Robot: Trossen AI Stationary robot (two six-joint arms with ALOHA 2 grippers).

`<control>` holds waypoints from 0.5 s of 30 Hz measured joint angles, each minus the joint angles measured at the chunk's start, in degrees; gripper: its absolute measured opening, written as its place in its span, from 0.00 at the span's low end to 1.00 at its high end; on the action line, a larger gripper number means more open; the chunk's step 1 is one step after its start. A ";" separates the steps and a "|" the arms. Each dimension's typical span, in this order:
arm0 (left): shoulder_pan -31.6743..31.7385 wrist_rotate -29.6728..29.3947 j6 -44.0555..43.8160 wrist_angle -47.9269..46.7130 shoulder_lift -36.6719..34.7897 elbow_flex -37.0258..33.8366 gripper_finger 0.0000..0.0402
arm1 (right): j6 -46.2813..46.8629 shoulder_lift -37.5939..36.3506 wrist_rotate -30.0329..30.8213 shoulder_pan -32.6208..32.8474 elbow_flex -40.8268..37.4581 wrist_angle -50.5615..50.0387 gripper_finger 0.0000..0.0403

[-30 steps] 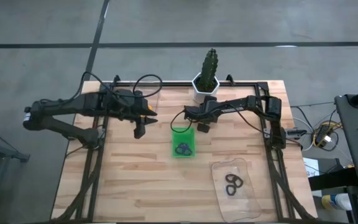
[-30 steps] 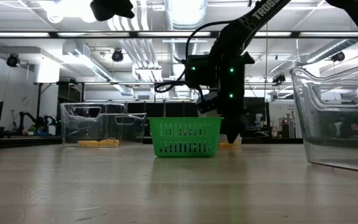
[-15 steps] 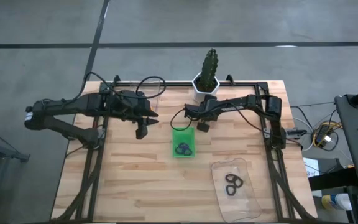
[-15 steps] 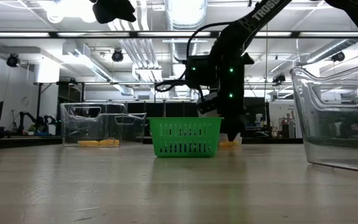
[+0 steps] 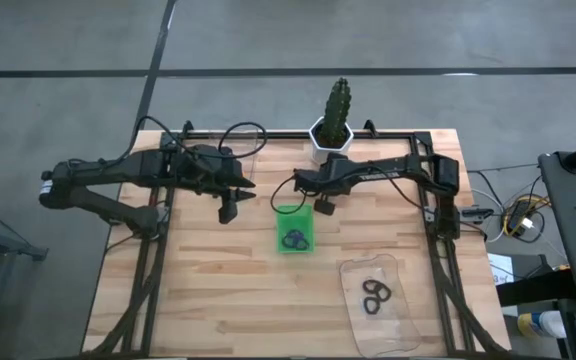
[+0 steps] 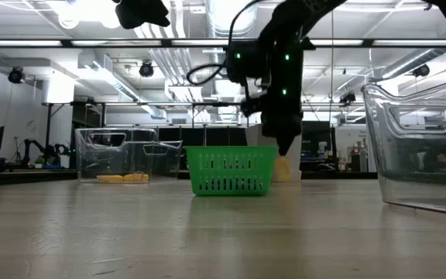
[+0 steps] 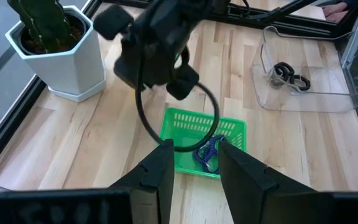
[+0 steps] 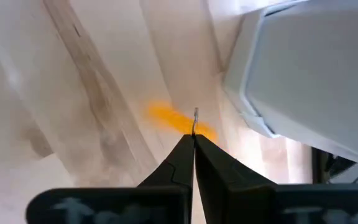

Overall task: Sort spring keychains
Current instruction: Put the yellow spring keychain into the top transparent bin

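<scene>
Spring keychains, nearest lot: black loops (image 5: 373, 295) lie in the clear tray (image 5: 393, 325) at the worktop's front right, seemingly the black pile. Mid-worktop, green tray (image 5: 295, 213) holds purple and dark loops (image 5: 296, 239), probably unsorted stock. Just behind it, right gripper (image 8: 193, 138) hangs above the worktop (image 5: 208, 290), jaws pinched tight on the thin metal ring of an orange keychain (image 6: 283, 169), which dangles clear of the wood. Likely bound for the far clear tray (image 6: 99, 155), where orange pieces (image 6: 122, 177) lie. Left gripper (image 7: 194, 158) waits left of the green tray, jaws apart, empty, possibly in the carry path. Potted cactus (image 5: 334, 120) at far edge.
</scene>
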 joint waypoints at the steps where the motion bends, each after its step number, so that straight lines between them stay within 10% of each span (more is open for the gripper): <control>1: 0.00 0.01 0.00 -0.01 0.00 0.00 0.29 | 0.70 -0.56 -0.10 0.43 0.61 -1.14 0.02; 15: 0.02 2.32 0.00 -0.32 -0.04 0.00 0.29 | 17.25 -13.41 -5.15 8.99 14.04 -11.94 0.02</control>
